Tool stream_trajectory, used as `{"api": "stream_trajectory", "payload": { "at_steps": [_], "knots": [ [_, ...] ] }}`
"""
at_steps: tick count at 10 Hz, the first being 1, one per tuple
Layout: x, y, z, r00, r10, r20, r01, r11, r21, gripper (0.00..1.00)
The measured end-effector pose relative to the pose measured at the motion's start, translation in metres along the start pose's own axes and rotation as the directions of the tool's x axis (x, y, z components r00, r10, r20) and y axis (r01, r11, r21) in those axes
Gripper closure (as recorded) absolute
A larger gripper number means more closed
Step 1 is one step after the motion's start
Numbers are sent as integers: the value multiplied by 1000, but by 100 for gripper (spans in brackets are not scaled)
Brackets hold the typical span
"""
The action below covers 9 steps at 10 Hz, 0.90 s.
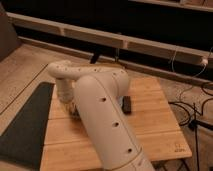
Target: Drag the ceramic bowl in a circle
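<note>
Tool (71, 111) is sitting low at the table's (155, 125) left edge, hidden behind the arm (102, 120), so you're getting no grip read. Ceramic bowl isn't showing; probably occluded underneath.

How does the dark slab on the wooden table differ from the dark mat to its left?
Size: the slab is small, while the mat is far larger.
Place: the slab lies on the table, tight against the arm, while the mat lies off the table's left edge.
Both are flat and dark.
The tool is low over the table's left part, mostly hidden under the wrist.
</note>
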Motion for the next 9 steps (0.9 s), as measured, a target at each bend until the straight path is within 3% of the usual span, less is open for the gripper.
{"api": "stream_trajectory", "payload": {
  "at_steps": [2,4,7,9],
  "knots": [
    [4,-29,0,998,65,14,-65,998,11,100],
    [-15,-51,-5,996,68,52,-70,997,35,93],
    [-38,-43,-3,999,-2,50,-1,998,60,59],
    [-28,-34,6,1000,-18,-4,18,997,70,39]
  ]
}}
